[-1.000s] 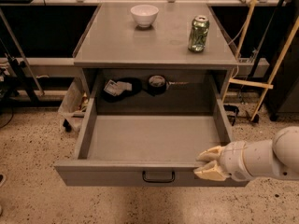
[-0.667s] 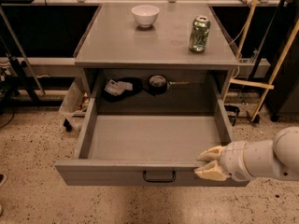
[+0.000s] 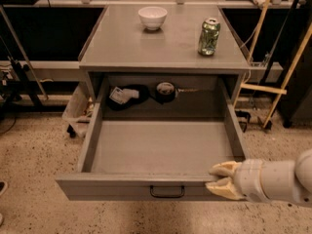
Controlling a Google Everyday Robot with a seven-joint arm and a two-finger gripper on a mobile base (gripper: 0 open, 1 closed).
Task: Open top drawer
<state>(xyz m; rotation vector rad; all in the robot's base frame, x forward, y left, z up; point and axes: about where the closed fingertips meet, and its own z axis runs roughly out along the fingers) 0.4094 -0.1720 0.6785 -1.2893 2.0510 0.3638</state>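
The top drawer (image 3: 161, 152) is a wide grey drawer under the grey table top (image 3: 161, 45). It stands pulled far out towards me, and its bare floor shows. Its small black loop handle (image 3: 167, 192) is at the centre of the front panel. My gripper (image 3: 218, 178), with cream fingers on a white wrist, is at the right end of the drawer's front panel, well to the right of the handle. Its fingers (image 3: 225, 168) stand apart, one above the front rim and one over the front face. No other drawers show.
A white bowl (image 3: 152, 17) and a green can (image 3: 209, 36) stand on the table top. A black object with a white label (image 3: 124, 95) and a round black object (image 3: 165, 89) lie at the drawer's back. A bin (image 3: 77, 112) stands on the left and wooden poles (image 3: 285, 79) on the right, on a speckled floor.
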